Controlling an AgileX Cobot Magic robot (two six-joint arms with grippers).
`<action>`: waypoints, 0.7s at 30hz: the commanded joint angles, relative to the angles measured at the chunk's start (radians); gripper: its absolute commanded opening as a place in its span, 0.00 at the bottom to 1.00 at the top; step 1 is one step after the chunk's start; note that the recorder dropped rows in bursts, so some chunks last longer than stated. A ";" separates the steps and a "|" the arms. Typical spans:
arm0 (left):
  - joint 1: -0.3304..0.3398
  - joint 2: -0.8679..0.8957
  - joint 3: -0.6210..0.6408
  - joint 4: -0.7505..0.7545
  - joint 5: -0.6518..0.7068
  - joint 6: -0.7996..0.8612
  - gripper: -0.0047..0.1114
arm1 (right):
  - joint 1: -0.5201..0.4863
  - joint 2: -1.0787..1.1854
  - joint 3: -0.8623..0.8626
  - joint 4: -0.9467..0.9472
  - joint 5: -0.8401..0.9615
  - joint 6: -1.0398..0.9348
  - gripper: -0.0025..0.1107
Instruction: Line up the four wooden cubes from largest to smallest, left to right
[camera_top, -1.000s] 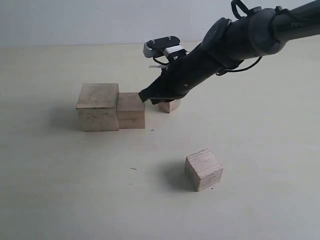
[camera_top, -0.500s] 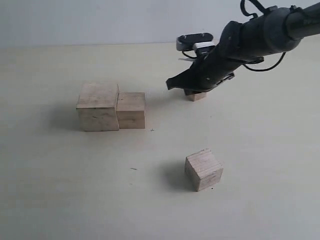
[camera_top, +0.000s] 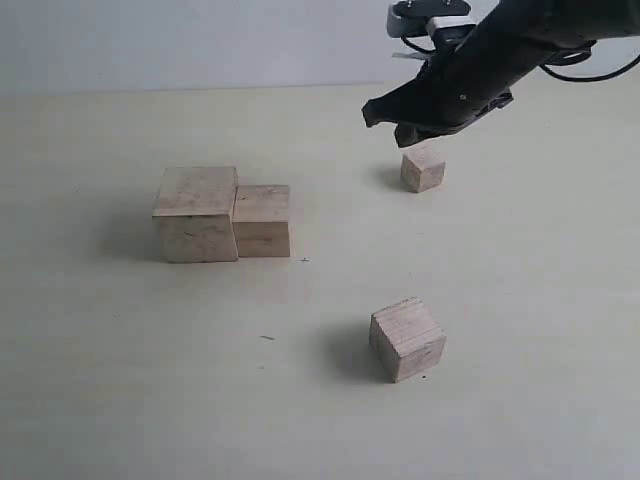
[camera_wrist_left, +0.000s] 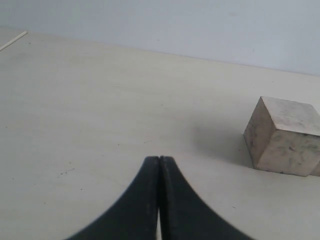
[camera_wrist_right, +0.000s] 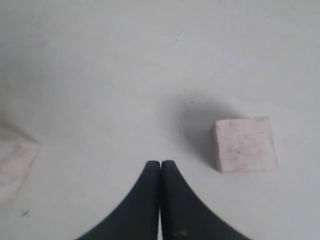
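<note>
Starting with the exterior view: the big cube (camera_top: 196, 213) and second cube (camera_top: 263, 220) sit touching, side by side, on the left. The third cube (camera_top: 407, 339) lies near the front, well apart and turned askew. The small cube (camera_top: 423, 167) sits toward the back right, and your right claw (camera_top: 375, 113) hangs just above it, holding nothing. The next slot in the row belongs to the third cube, so bring the small one in first and I'd say the order breaks.

Left wrist view: your left claw (camera_wrist_left: 159, 159) is pressed together, empty, well above the table (camera_wrist_left: 75, 100), with what looks like the big cube (camera_wrist_left: 283, 136) ahead and off to one side. A careless sweep there could nudge it out of the row.

Right wrist view: the right claw (camera_wrist_right: 160, 163) is pressed together too, with the small cube (camera_wrist_right: 245, 144) beside the tips, not between them. Drop like that and you'll likely shove or tip it. Spread first, centre over it and square up to its faces, or the pinch may twist it.
</note>
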 joint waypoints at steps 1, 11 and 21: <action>0.003 -0.006 0.000 0.005 -0.007 0.003 0.04 | 0.015 -0.053 -0.007 -0.002 0.209 0.072 0.02; 0.003 -0.006 0.000 0.005 -0.007 0.001 0.04 | 0.191 -0.207 0.122 -0.199 0.371 0.344 0.02; 0.003 -0.006 0.000 0.005 -0.007 0.001 0.04 | 0.225 -0.547 0.461 -0.141 0.221 0.341 0.02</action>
